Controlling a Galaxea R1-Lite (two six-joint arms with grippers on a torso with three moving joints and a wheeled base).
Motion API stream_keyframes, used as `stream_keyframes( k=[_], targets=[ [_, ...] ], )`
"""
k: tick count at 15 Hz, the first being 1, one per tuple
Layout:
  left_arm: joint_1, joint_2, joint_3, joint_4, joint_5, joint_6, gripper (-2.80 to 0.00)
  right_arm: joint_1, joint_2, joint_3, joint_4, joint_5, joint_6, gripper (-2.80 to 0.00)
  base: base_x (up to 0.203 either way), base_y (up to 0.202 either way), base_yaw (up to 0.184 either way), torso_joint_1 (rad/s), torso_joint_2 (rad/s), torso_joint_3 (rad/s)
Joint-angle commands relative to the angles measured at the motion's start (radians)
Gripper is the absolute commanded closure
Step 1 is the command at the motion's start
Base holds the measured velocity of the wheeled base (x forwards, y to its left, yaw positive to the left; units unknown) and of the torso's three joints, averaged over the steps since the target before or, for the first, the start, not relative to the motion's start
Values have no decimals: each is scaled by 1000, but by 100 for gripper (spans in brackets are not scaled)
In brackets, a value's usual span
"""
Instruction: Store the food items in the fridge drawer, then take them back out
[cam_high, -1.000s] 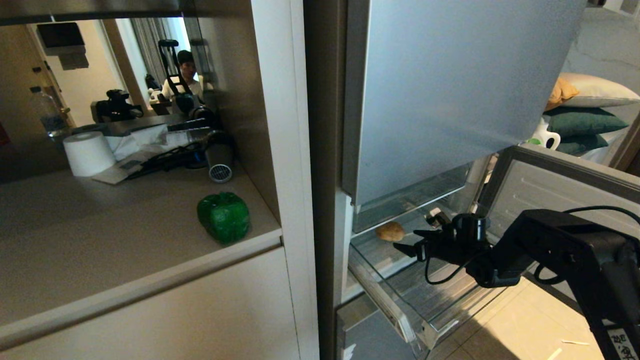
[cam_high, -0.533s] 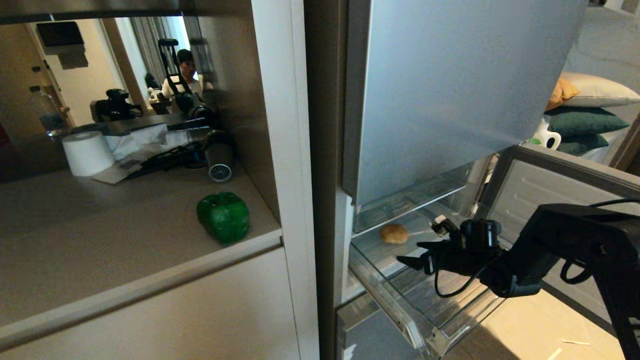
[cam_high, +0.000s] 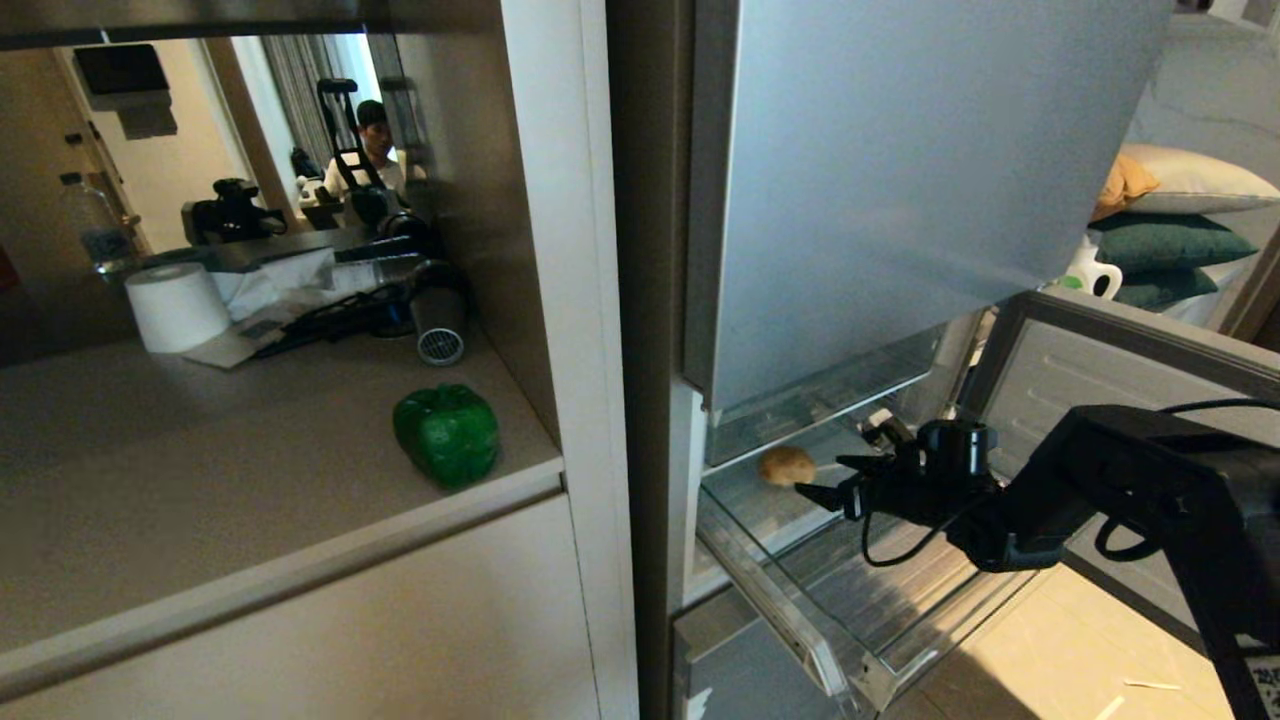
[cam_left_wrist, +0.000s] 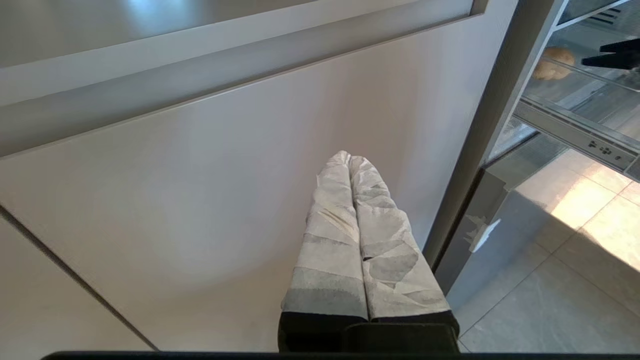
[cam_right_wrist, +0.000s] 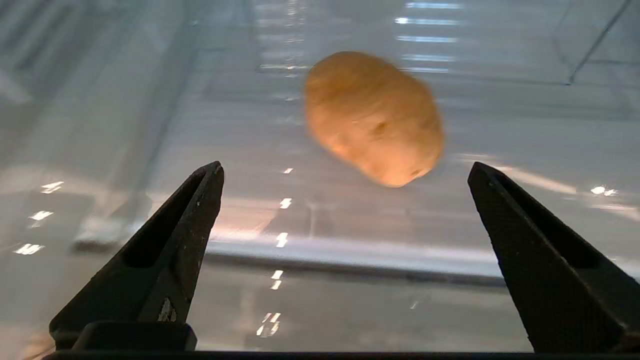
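The tan potato (cam_high: 787, 465) (cam_right_wrist: 372, 117) lies on the clear floor of the pulled-out fridge drawer (cam_high: 885, 605), near its inner end. My right gripper (cam_high: 825, 478) (cam_right_wrist: 345, 170) hovers inside the drawer, open wide, its black fingertips just short of the potato and not touching it. The glossy green bell pepper (cam_high: 447, 433) sits on the beige counter at the left, near the front edge. My left gripper (cam_left_wrist: 348, 158), its fingers wrapped in white, is shut on nothing and parked low before the cabinet door; the potato (cam_left_wrist: 550, 62) shows far off in its view.
The silver upper fridge door (cam_high: 900, 180) hangs over the drawer, and the open lower fridge door stands at the right. A paper roll (cam_high: 175, 305), a cylinder (cam_high: 438, 325) and cables crowd the counter's back. A mirror reflects a person.
My right arm dipped a little and came back up; its fingers stayed wide open just short of the potato. The potato and the pepper have not moved.
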Motion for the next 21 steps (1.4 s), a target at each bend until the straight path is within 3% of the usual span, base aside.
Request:
stream_keyframes(
  k=[1, 7, 21],
  targets=[
    [0, 0, 0, 0, 0, 0, 0, 1, 33, -51, 15, 0, -1, -280, 0, 0, 0, 0, 0, 0],
    [0, 0, 0, 0, 0, 0, 0, 2, 96, -197, 89, -23, 2, -280, 0, 0, 0, 0, 0, 0],
    [0, 0, 0, 0, 0, 0, 0, 46, 204, -338, 85, -18, 28, -280, 0, 0, 0, 0, 0, 0]
  ],
)
